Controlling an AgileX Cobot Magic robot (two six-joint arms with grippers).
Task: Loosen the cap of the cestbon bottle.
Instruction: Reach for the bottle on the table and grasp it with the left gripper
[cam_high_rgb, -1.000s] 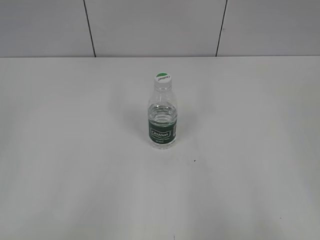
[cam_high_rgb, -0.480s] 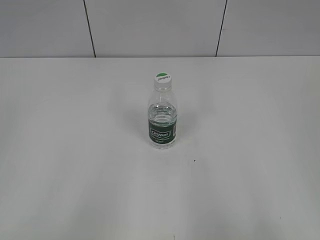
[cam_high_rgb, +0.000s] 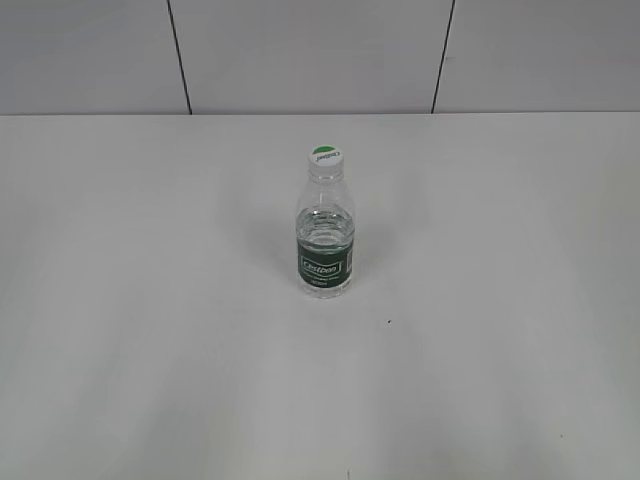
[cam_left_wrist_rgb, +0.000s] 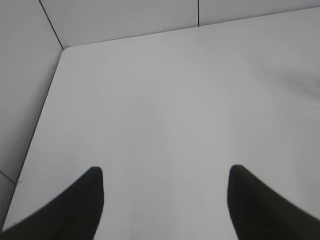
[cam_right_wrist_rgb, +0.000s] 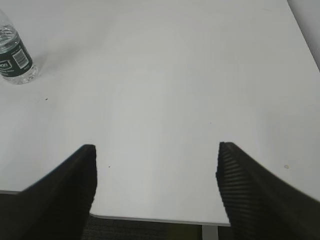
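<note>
Exterior view first: honestly nothing has changed over the last second. The cestbon bottle (cam_high_rgb: 325, 235) stands upright in the same spot mid-counter (cam_high_rgb: 150, 350), the cap (cam_high_rgb: 326, 155) still screwed on with its green half-circle facing up. No arm shows here at all, so the job hasn't really started.

Left wrist view: the left gripper (cam_left_wrist_rgb: 165, 192) is spread wide, both dark fingers (cam_left_wrist_rgb: 80, 205) low in the picture with only bare counter between and ahead of them. The bottle isn't visible from this side at all, so it's well off from this gripper.

Right wrist view: the right gripper (cam_right_wrist_rgb: 156, 175) is wide apart too, holding nothing, hanging near the counter's front edge. The bottle's lower half sits well ahead and far to its left, label and barcode showing; the cap is cut off.

My guess: both arms need to close in, one gripping the body, one twisting the cap.
</note>
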